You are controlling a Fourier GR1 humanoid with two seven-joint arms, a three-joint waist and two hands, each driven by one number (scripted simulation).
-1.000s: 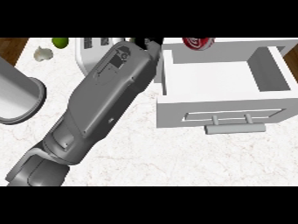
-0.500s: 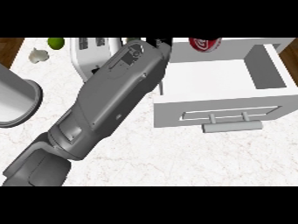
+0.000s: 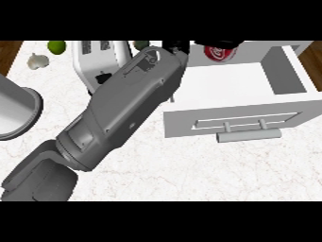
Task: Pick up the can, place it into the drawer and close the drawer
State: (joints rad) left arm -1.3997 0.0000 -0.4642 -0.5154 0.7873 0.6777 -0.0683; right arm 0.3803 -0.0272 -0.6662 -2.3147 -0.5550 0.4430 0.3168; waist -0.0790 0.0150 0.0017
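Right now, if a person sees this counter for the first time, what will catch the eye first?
First comes the big grey forearm, which crosses the marble counter diagonally from the lower left toward the top centre, where a black hand barely shows. Next is the open white drawer at the right, with the red can at its far edge. At the top left lie a green lime and a garlic bulb.

steep head view over counter (image 3: 212, 165)

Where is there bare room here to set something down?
The open white drawer has a bare floor in front of the red can. The marble counter below the drawer handle is bare too. The back left is crowded: white toaster, green lime, garlic bulb.
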